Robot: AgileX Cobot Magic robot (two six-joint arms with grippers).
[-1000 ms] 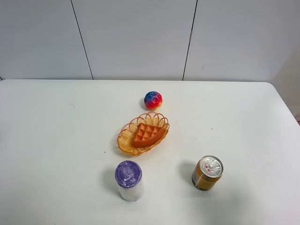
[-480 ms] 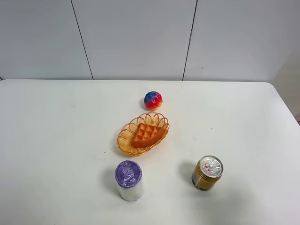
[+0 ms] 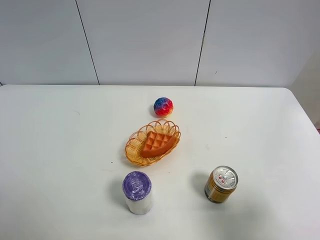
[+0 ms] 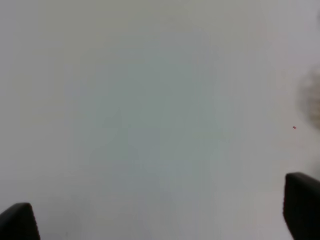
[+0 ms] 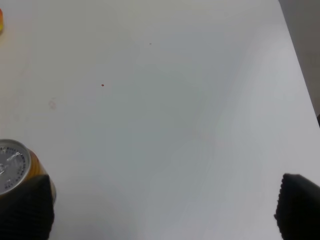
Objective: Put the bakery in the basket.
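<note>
**One waffle slice lying inside the wicker basket**

Left fingers (image 4: 160, 220): spread wide, nothing between them, only bare white counter (image 4: 150, 100) beyond the tips. Purple-lidded can (image 3: 137, 192) upright on the counter. Bakery (image 3: 158, 143) rests flat in the basket (image 3: 135, 150), mid-counter; multicoloured ball (image 3: 163, 106) just past the rim, apart. Gold can (image 3: 221, 184) upright. Right fingers (image 5: 162, 212): spread wide, empty; gold can beside one fingertip.

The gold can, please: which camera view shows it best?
The exterior high view shows the gold can best: it is whole there, standing upright on the table with its silver lid visible. The right wrist view catches only part of it at the picture's edge, behind a fingertip of the right gripper. The left wrist view shows none of it.
</note>
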